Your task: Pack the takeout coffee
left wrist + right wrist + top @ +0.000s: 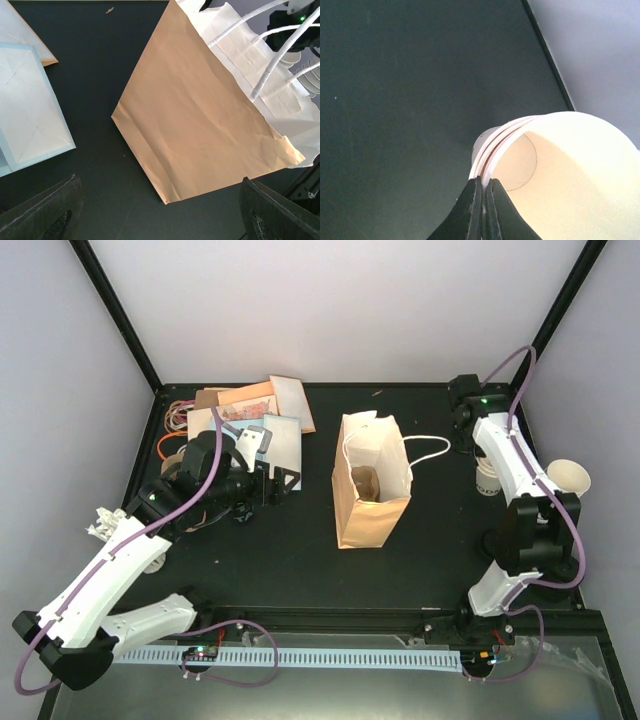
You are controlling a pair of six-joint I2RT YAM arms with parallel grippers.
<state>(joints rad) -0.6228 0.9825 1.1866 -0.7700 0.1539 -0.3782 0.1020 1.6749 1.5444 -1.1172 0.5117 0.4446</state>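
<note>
The takeout coffee shows in the top view, partly hidden under my right arm. A brown paper bag (370,512) with white handles stands open mid-table; the left wrist view has its side (200,115) straight ahead. My left gripper (262,485) hovers left of the bag, open and empty (160,215), with only table between its fingers. My right gripper (555,492) is raised at the right edge, shut (483,187) on the rim of a lidless cream cup (570,170), with nested rims showing around it. That cup (568,478) tilts toward the wall.
A pile of paper envelopes (262,412) lies at the back left, one pale blue (25,110). Orange bands (178,418) sit beside it. A stack of cream cups (487,480) is held in my right gripper. Crumpled white material (105,525) lies at the left edge.
</note>
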